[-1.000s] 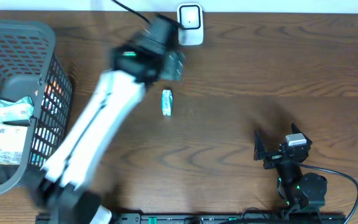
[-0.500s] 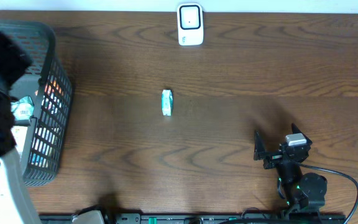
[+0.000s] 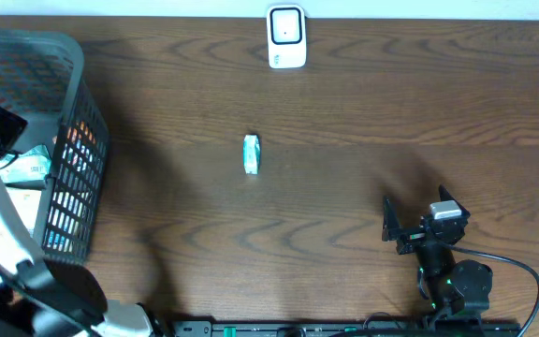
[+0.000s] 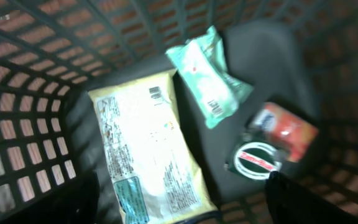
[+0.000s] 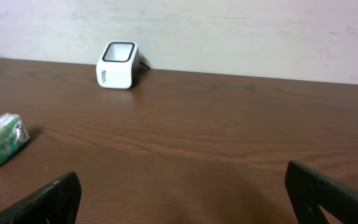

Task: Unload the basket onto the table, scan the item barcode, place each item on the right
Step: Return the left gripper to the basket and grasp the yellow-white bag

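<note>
Closest to the working hand, the left gripper (image 4: 182,202) hangs inside the basket (image 4: 30,37) with its fingers spread wide to either side of the wrist view and nothing between them. Directly below lies what I take to be the next item to scan, a pale yellow packet (image 4: 145,149) flat on the basket floor with its barcode (image 4: 156,93) facing up near the far end. It looks like a thin film pouch: probably light, soft, crinkly and somewhat slippery, likely to sag if lifted by one corner. A pinch across its narrow width near the middle, clear of the barcode, seems the safest hold, though a flat pouch gives the fingers little edge to catch. A mint-green packet (image 4: 207,78) sits at its far corner, touching or slightly overlapping, I cannot tell which. A red pouch (image 4: 284,127) and a round label (image 4: 257,160) lie beside it in shadow. This view is blurred, little print is readable, and the yellow packet's near end is cut off. Out on the table (image 3: 391,112), the right gripper (image 5: 188,199) rests near the robot's edge with fingers fully apart and empty. Farther on, a small green packet (image 3: 251,153) lies alone, its barcode not visible. The scanner (image 3: 286,37) stands at the far edge. From overhead, the left arm hides much of the basket's inside.
</note>
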